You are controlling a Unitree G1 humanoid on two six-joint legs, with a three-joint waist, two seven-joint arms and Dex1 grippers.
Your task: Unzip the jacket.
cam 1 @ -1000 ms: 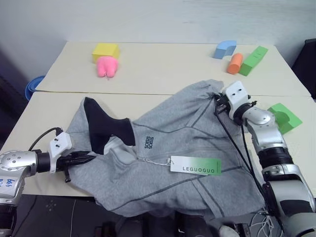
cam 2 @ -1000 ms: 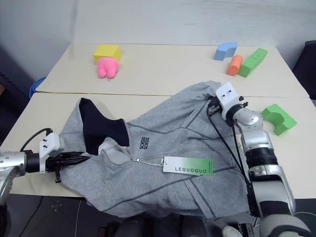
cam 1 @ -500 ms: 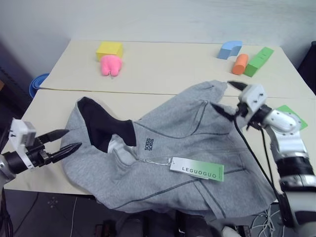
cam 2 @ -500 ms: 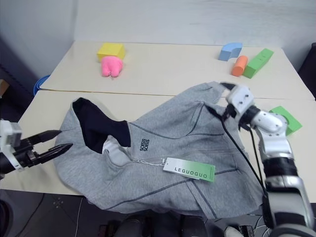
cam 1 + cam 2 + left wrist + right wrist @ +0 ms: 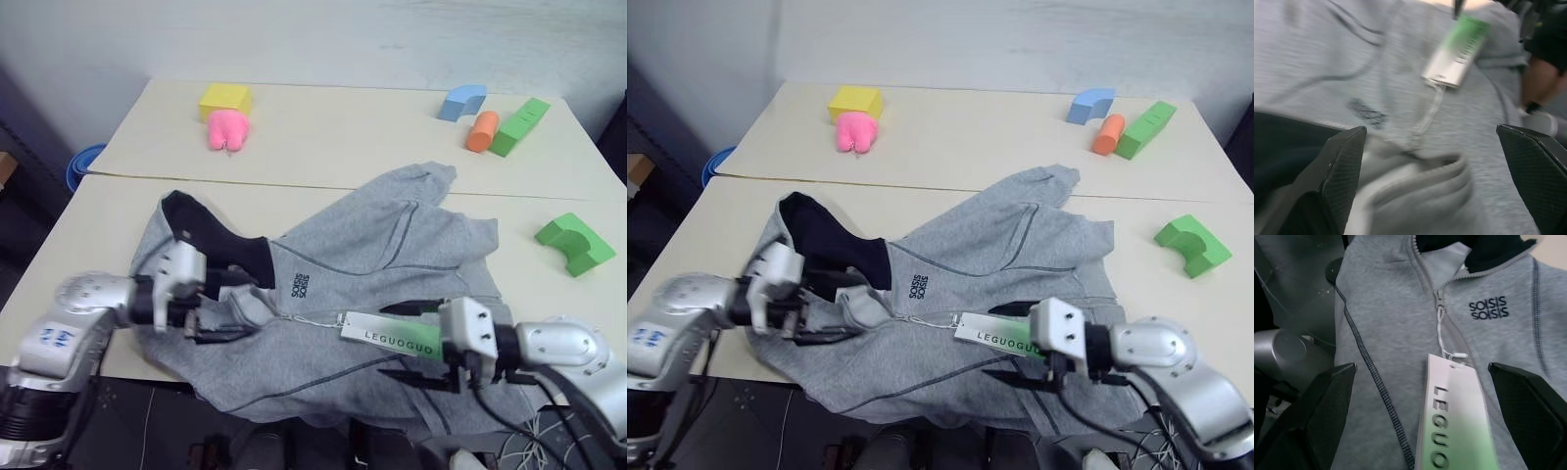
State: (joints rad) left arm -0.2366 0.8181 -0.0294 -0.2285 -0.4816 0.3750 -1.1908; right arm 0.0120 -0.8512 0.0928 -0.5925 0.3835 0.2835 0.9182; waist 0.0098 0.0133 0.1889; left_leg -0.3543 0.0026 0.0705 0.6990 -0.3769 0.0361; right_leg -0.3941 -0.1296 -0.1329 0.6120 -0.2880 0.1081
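Note:
The light grey jacket (image 5: pixel 392 255) lies spread on the near table, its lower part hanging over the front edge. Its dark navy collar (image 5: pixel 220 245) faces left, beside the chest logo (image 5: pixel 297 286). The zip looks closed, its pull (image 5: pixel 1439 296) just under the collar with a string running to the white-and-green hang tag (image 5: pixel 387 338). My left gripper (image 5: pixel 230 304) is open over the collar area, pointing right. My right gripper (image 5: pixel 400 343) is open over the hang tag, pointing left. Nothing sits between either pair of fingers.
On the far table stand a yellow block (image 5: pixel 224 98), a pink toy (image 5: pixel 226 130), a blue arch (image 5: pixel 461 100), an orange cylinder (image 5: pixel 481 130) and a green block (image 5: pixel 519 125). A green arch block (image 5: pixel 568 242) lies right of the jacket. A blue bin (image 5: pixel 83 164) is on the floor at left.
Both grippers went from shut at the jacket's edges to open. The left swung in over the collar. The right pulled back from the far hem to the hang tag.

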